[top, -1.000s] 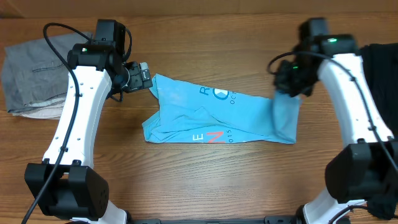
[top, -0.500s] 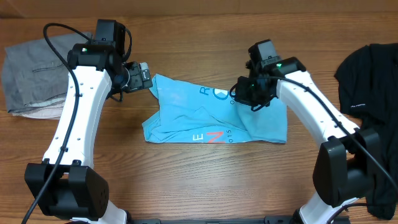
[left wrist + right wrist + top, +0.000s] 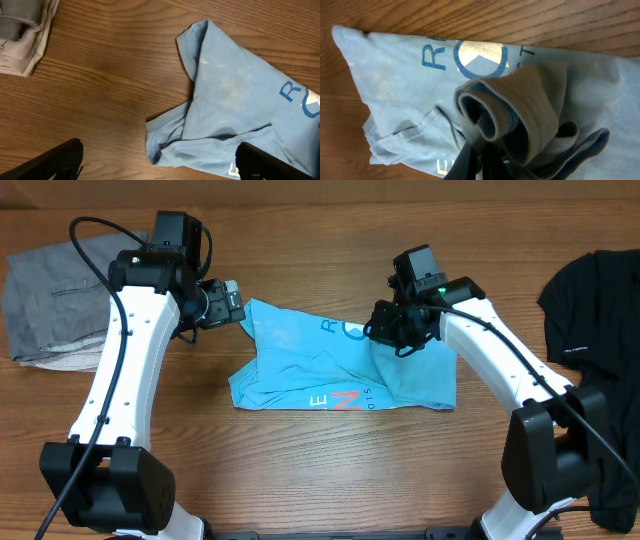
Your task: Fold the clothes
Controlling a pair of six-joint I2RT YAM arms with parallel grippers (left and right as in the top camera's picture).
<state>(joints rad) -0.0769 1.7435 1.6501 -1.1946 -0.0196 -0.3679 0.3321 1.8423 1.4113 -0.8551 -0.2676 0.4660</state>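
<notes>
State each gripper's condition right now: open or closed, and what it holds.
Left gripper: open, holding nothing.
Right gripper: closed on a bunched fold of the light blue T-shirt.

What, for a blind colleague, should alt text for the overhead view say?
The right hand, shut on a fold of the light blue T-shirt, holds it over the shirt's middle; the open left hand sits by its upper-left corner.

On the table (image 3: 320, 480) the T-shirt (image 3: 310, 365) lies between left pile (image 3: 50, 305) and right garment (image 3: 590, 300).

Left pincer (image 3: 229, 303) wide, right pincer (image 3: 394, 332) closed.
</notes>
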